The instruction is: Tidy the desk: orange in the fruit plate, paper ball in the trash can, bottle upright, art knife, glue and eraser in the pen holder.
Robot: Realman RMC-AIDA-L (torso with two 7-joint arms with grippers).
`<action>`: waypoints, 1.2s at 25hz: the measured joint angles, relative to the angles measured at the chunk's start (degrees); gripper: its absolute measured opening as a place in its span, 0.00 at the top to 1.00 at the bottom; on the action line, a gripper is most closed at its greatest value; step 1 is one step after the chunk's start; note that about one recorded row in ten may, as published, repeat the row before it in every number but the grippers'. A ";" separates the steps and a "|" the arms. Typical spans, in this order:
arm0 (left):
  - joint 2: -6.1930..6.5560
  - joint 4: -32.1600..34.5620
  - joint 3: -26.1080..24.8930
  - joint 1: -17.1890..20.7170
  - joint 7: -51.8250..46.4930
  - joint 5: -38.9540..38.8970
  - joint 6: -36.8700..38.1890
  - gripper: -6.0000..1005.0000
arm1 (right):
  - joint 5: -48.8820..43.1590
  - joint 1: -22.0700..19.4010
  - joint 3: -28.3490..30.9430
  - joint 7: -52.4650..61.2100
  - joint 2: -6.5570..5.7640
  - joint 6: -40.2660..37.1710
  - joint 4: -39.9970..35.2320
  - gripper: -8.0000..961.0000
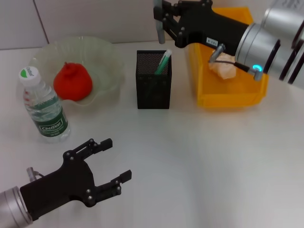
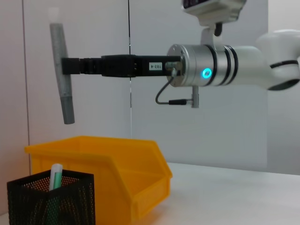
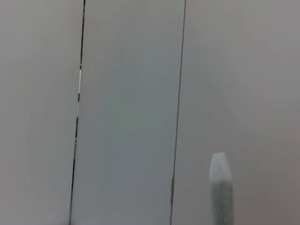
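My right gripper (image 1: 161,21) hovers above and behind the pen holder (image 1: 153,90), shut on a slim grey stick (image 2: 62,75) that looks like the art knife and hangs nearly upright. The stick's pale tip (image 3: 220,171) shows in the right wrist view. A green-and-white stick (image 1: 164,61), possibly the glue, stands in the pen holder (image 2: 28,199). The orange (image 1: 72,81) lies in the fruit plate (image 1: 102,52). The bottle (image 1: 45,107) stands upright. The paper ball (image 1: 223,70) rests in the trash can (image 1: 228,97). The eraser is out of view. My left gripper (image 1: 117,159) is open and empty near the front left.
The white desk (image 1: 199,156) stretches across the front and right. A pale panelled wall (image 1: 95,19) rises behind it. The right arm's silver wrist (image 1: 266,42) reaches over the trash can (image 2: 136,183).
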 joint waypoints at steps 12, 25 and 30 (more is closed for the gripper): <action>-0.05 -0.04 -0.36 -0.31 -3.71 -0.10 -0.18 0.19 | 11.49 -0.18 -3.76 -16.76 0.02 -1.12 7.90 0.85; -0.12 -0.03 -0.48 -0.39 -3.85 -0.28 -0.56 0.19 | 12.50 5.23 -3.48 -19.17 -0.01 -0.95 16.86 0.83; -0.13 -0.03 -0.34 -0.39 -3.78 -0.28 -0.67 0.19 | 12.54 7.40 -3.55 -19.43 -0.04 -0.64 19.87 0.82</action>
